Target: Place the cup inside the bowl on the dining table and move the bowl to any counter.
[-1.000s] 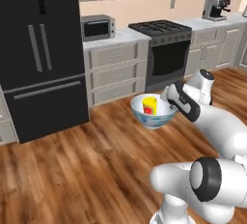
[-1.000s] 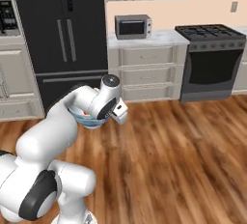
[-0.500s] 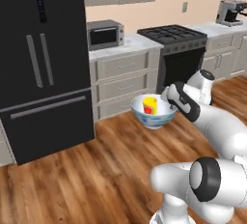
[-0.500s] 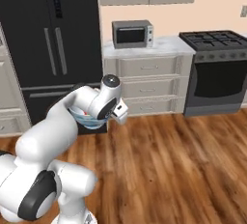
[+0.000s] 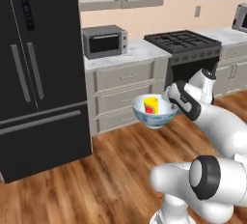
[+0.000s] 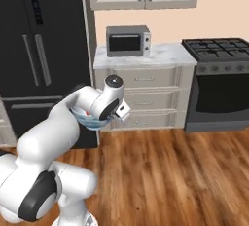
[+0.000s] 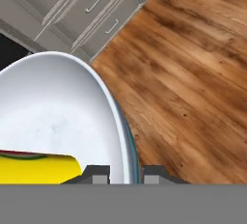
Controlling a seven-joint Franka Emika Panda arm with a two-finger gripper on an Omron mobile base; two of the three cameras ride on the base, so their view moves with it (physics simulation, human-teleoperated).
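The bowl (image 5: 154, 116), white inside and bluish-grey outside, hangs in the air above the wooden floor. My gripper (image 5: 171, 103) is shut on its right rim. The yellow cup (image 5: 151, 105) with its red patch stands inside the bowl. In the hand view the bowl's rim (image 7: 118, 121) runs between my two fingertips, my gripper (image 7: 124, 174) pinches it, and the cup (image 7: 36, 169) lies at the lower left. In the right base view the bowl (image 6: 91, 121) peeks out from behind my arm. The counter (image 5: 140, 51) with panelled drawers stands just beyond the bowl. The dining table is out of view.
A microwave (image 5: 104, 41) sits on the counter's left part. A tall black fridge (image 5: 34, 73) stands to its left and a black stove (image 5: 185, 39) to its right. Wooden floor (image 6: 170, 171) lies between me and the cabinets.
The whole scene has shifted in both base views: the base has driven, and the counter with the microwave now stands closer. The bowl with the cup stays in my grip.
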